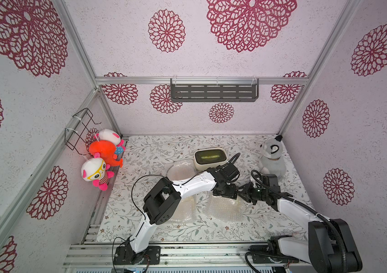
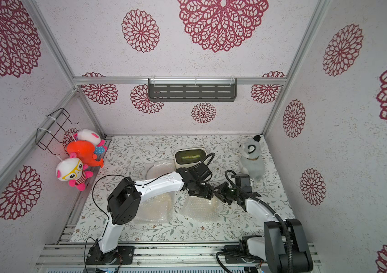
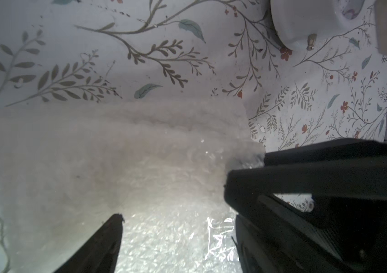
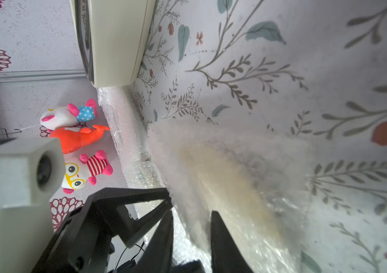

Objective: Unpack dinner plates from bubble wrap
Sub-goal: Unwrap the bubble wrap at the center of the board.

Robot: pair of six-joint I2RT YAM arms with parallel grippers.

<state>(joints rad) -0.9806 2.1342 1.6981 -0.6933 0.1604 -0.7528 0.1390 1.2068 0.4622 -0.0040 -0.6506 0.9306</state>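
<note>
Three bundles of bubble wrap lie on the floral table; faint cream dinner plates show through them. One bundle [image 1: 225, 208] [image 2: 202, 206] is front right, one [image 1: 183, 209] sits under the left arm, and one [image 1: 179, 170] lies further back. Both grippers meet at the far edge of the right bundle. My left gripper [image 1: 226, 192] [image 3: 179, 227] hangs open just over the bubble wrap [image 3: 140, 179]. My right gripper [image 1: 243, 192] [image 4: 192, 211] [image 3: 244, 164] has its jaws apart, with the wrap's raised edge between them. A cream plate [image 4: 223, 179] shimmers through the wrap.
A cream box with a dark green top [image 1: 209, 158] stands behind the grippers. A grey plush animal [image 1: 271, 160] sits back right. A small white alarm clock [image 3: 306, 21] stands near it. Plush toys [image 1: 100, 160] hang on the left wall.
</note>
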